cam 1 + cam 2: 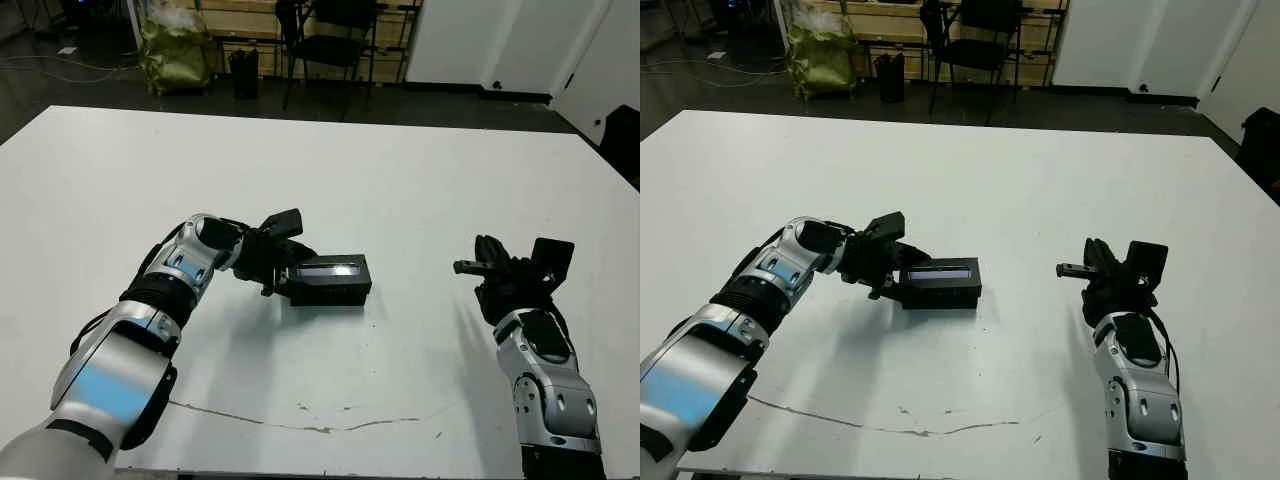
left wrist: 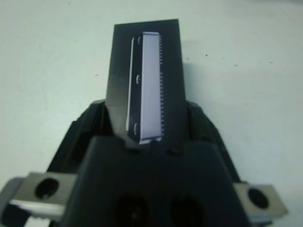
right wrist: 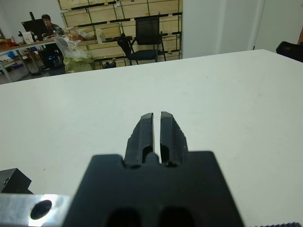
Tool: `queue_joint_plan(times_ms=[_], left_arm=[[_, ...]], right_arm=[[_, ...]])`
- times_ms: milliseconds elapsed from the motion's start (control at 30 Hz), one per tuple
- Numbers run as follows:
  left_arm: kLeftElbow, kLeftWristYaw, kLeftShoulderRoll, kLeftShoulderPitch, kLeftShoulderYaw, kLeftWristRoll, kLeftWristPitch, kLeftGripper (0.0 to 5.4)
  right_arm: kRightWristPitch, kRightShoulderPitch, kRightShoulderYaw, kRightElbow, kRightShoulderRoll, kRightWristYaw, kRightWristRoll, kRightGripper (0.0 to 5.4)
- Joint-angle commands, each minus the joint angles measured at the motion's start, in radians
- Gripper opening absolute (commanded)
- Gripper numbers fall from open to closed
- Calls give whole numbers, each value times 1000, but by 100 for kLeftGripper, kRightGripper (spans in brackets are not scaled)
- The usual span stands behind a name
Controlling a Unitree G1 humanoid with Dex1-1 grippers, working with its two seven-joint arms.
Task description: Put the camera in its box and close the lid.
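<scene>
Lid (image 1: 335, 268) on box, camera hidden, left pincer (image 1: 283, 262) seemingly gripping its end

Here's the white table (image 1: 400, 170), wide and matte, filling nearly the whole view. One thing sits on it: the box (image 1: 335, 290), a small black block lying flat with its long side across the view. The lid (image 1: 330, 268) is seated on top, its glossy greyish strip catching the light. The box throws a soft shadow on the white surface on its robot-facing side. Nearer the robot than the box, a thin dark wavy line (image 1: 300, 425) runs across the tabletop; whether it is a crack or a mark, I can't tell. A few tiny dark specks (image 1: 437, 434) sit by that line's end, to the right of the box. Beyond the box, the surface runs plain white to the far edge.
</scene>
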Motion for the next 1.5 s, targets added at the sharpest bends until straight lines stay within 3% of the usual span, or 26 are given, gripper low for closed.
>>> queue_joint_plan(times_ms=[33,200,833,1267,1500], left_arm=[[22,37,11,31,-34,64,5,273],[9,42,24,39,-51,78,-46,273],[107,96,34,37,-83,115,-54,273],[143,93,52,29,-114,135,-66,273],[145,94,71,32,-131,141,-91,273]], right_arm=[[-9,7,-6,25,-3,5,2,0],[24,5,-3,9,-7,-7,-1,0],[3,12,-1,11,-6,-3,-8,0],[50,10,-1,-14,-10,-9,-5,0],[31,11,2,-8,-12,-3,-13,0]])
